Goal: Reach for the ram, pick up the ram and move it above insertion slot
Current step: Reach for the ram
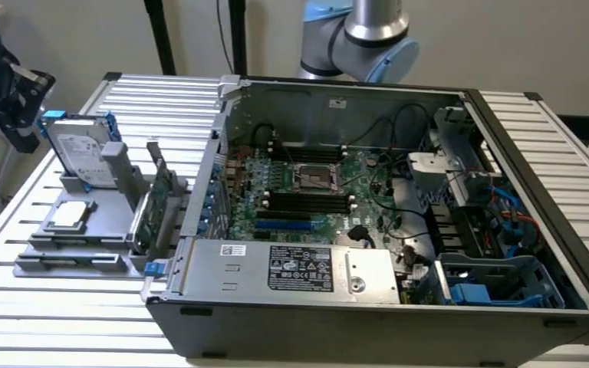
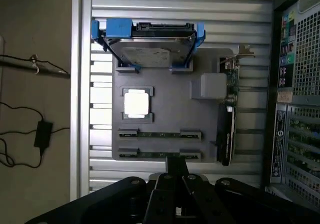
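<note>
Closest to the lens, the gripper [image 2: 176, 168] is hanging over the end of the grey holder [image 2: 165, 92], its tip overlapping the ram [image 2: 150, 154] in the wrist view. It is touching nothing, and it is narrow. The ram is sitting on edge in the holder's end slot, with a second stick [image 2: 160, 133] just beside it. The reach is looking far from done, while the lift and the carry to the computer case [image 1: 376, 299] are not yet done. Room is looking tight. The second stick is flanking one side, the green card [image 2: 228, 119] is standing near one end, and the case wall is rising between the holder and the motherboard [image 1: 315, 184] on the slatted bench [image 1: 49, 322]
</note>
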Motion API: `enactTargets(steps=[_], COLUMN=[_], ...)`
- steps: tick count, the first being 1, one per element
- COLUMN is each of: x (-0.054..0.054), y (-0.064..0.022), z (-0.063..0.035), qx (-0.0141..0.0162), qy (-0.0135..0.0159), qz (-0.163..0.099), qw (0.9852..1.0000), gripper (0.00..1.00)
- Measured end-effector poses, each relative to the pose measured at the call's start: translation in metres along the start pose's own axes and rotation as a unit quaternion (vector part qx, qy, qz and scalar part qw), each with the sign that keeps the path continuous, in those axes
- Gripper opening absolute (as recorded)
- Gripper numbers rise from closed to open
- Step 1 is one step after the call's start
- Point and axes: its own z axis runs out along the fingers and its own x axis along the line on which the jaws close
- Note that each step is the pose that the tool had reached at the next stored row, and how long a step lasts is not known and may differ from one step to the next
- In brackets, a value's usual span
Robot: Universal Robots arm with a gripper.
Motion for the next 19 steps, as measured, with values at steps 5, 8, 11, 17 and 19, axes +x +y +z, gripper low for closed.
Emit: enactTargets(steps=[5,8,11,17,19], x=[0.004,0.007,0.007,0.007,0.007], y=[-0.0191,-0.0222,-0.0222,-0.0222,-0.0222], z=[0.0004,0.0006,0.0006,0.0007,0.0007], qx=[0.0,0.0,0.0,0.0,0.0], qy=[-0.0001,0.0,-0.0001,0.001,0.0017], qz=[0.0,0.0,0.0,-0.029,-0.047], qw=[1.0,1.0,1.0,0.9996,0.9989], gripper=[0.11,0.11,0.11,0.11,0.11])
